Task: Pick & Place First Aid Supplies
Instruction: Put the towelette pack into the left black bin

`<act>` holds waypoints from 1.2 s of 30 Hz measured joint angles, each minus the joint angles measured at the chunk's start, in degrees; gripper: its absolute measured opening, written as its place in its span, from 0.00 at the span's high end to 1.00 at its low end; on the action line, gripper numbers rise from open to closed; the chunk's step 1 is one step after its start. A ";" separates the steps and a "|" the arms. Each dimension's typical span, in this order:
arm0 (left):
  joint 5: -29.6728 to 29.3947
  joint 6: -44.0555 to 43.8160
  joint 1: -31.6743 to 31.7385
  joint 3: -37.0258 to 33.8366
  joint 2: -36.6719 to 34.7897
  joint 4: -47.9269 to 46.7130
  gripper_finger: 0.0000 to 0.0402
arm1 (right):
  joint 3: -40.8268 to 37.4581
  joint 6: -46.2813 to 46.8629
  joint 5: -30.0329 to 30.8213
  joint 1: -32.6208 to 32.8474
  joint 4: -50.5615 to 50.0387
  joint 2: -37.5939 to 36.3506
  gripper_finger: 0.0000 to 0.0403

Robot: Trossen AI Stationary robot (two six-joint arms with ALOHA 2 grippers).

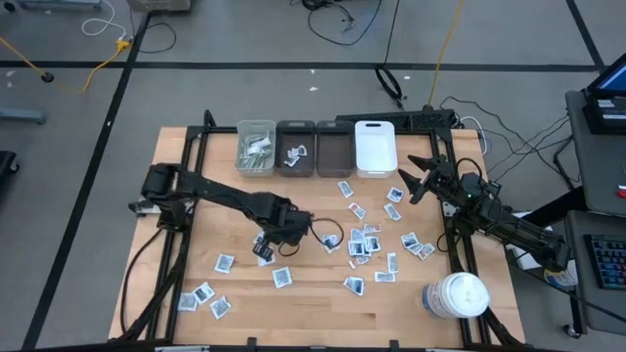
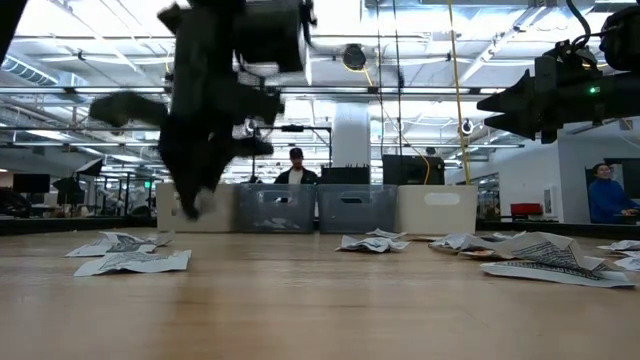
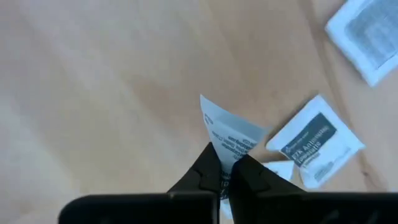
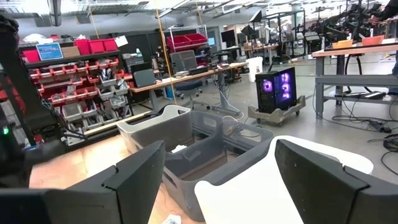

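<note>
Filling most of the high view is the pale wooden table point(image 1: 323, 313), ringed by grey floor and cables. Along its upper edge sits a row of four small rectangular bins: a pale grey bin point(image 1: 256, 147) holding a few strips, two dark grey bins point(image 1: 315, 149), and a white bin point(image 1: 375, 149). At the lower right of that frame stands a large white round jar with a lid point(image 1: 456, 296).

From the left comes the dark left arm, its left gripper point(image 1: 266, 246) low over the table's middle. In the left wrist view its jaws are clenched on one corner of a small flat white sachet with dark print point(image 3: 225, 132), which stands up tilted off the wood. Just beside it lies another white sachet with a dark label point(image 3: 314, 147).

At the upper right of the table the right gripper point(image 1: 419, 179) hangs in the air near the white bin, jaws spread wide and holding nothing.

Scattered over the wood are the remaining white sachets point(image 1: 366, 240), thickest right of centre, with a few point(image 1: 205, 293) at the lower left.

In the low view a person point(image 2: 296, 168) stands beyond the bins.
</note>
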 joint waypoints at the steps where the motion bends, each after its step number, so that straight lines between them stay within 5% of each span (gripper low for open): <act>1: -0.25 0.09 0.24 0.47 -1.12 -0.40 0.98 | 0.01 0.00 -0.01 0.00 0.00 0.00 0.26; 16: -1.34 -0.17 4.08 8.04 -10.82 -13.10 0.97 | 0.01 0.00 -0.01 0.00 -0.02 0.00 0.26; 27: -1.21 -1.83 13.76 9.24 -8.82 -14.10 0.98 | 0.01 0.00 -0.01 0.00 -0.02 0.02 0.26; 36: -1.23 -2.83 24.78 18.85 -1.24 -14.66 0.98 | 0.01 0.00 0.00 0.00 0.00 0.00 0.26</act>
